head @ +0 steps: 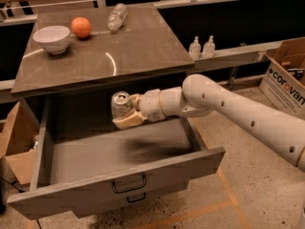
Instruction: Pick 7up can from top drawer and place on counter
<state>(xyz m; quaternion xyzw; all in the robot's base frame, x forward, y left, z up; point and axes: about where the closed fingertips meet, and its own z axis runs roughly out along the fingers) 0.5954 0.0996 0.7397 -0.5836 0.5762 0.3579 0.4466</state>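
**Can gripped above the open drawer, below the counter's near edge**

Counter (143, 56): broad and flat. The right and near parts are bare. The near edge overhangs the far part of the drawer cavity.

Arm (248, 111): enters from the right and reaches left across the drawer's right wall, under the counter's near edge.

Top drawer (71, 154): pulled well out toward the near side. The floor is bare, with a soft shadow under the can. Handle on the front panel, and a smaller handle (136, 198) on the drawer front beneath.

Cardboard boxes: one at the far right (286, 78) on the floor, well apart from the cabinet. Another (16, 149) sits just beside the drawer's left wall.

White bowl (51, 38): far-left area of the counter, with an orange (81, 26) just to its right.

Gripper (123, 111): clenched on the 7up can (120, 103), one tan finger under it. The can is upright with its pull-tab top up, clear of the drawer floor, and sits over the middle of the drawer. Its top is close under the counter edge.

Clear bottle (116, 16): lying on its side near the counter's far edge.

Two small bottles (202, 46): standing on the ledge to the right of the counter.
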